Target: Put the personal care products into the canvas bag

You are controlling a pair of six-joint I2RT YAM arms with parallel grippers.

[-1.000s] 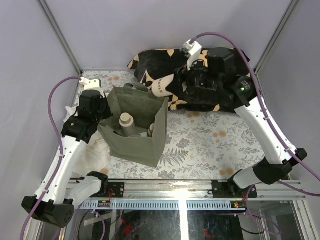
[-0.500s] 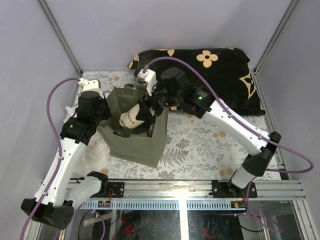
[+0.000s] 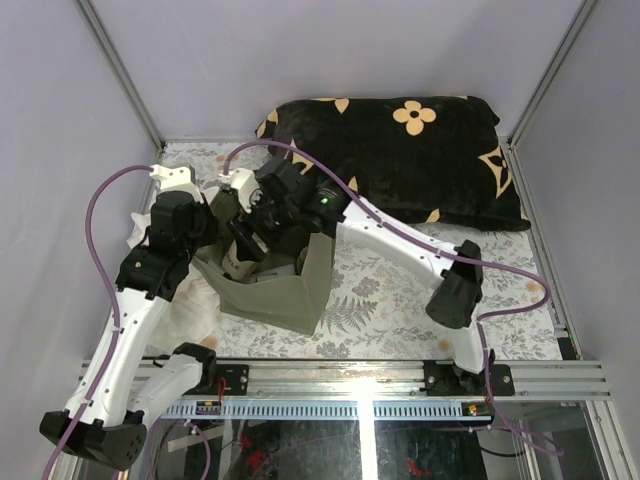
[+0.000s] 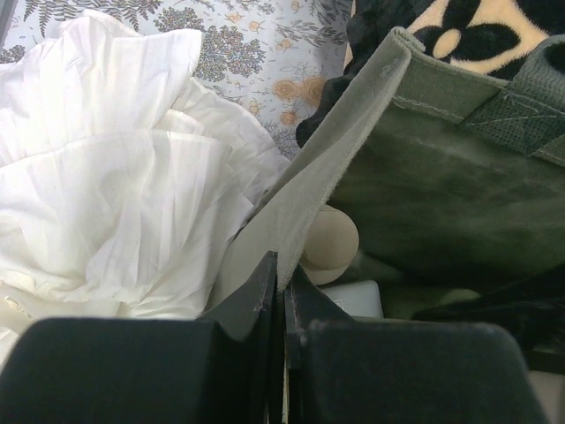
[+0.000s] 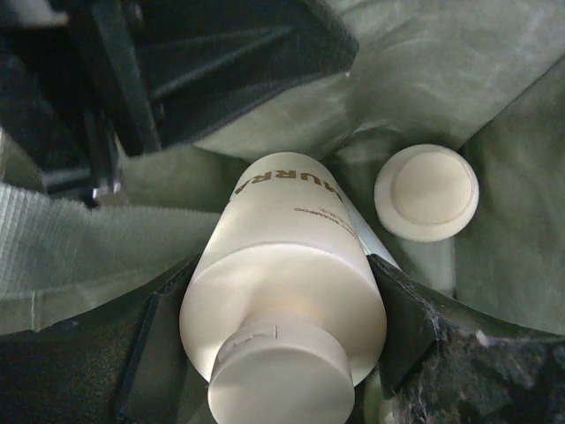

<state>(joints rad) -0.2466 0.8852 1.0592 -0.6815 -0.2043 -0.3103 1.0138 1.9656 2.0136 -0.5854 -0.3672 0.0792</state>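
Two bottles show in the right wrist view. One bottle [image 5: 287, 283] is clamped between the fingers [image 5: 163, 340] of the right end effector [image 5: 282, 331]. Its cap is nearest the lens and its body points down into the bag [image 5: 441, 79], with green fabric on every side. The second bottle [image 5: 426, 192] shows only its round top, just right of the held one and lower in the bag.

Overhead: the bag [image 3: 300, 285] stands on the bench [image 3: 400, 290], left of centre. The right arm [image 3: 390, 235] reaches across from the right and bends down over the bag's mouth, hiding most of the inside. The held bottle [image 3: 237, 262] shows there only in part. The left end effector [image 3: 207, 232] is at the bag's left rim.

Left wrist view adds the grip detail: the left end effector [image 4: 282, 278] is closed, with the bag's rim pinched between its fingers. A pale cap [image 4: 331, 243] sits just inside that wall; which bottle it belongs to, cannot tell.

Around the bag: a crumpled white cloth [image 3: 185, 305] lies against its left side, under the left arm. A black cushion [image 3: 400, 150] with tan flowers lies behind it along the far edge. Whether cushion and bag touch, cannot tell.
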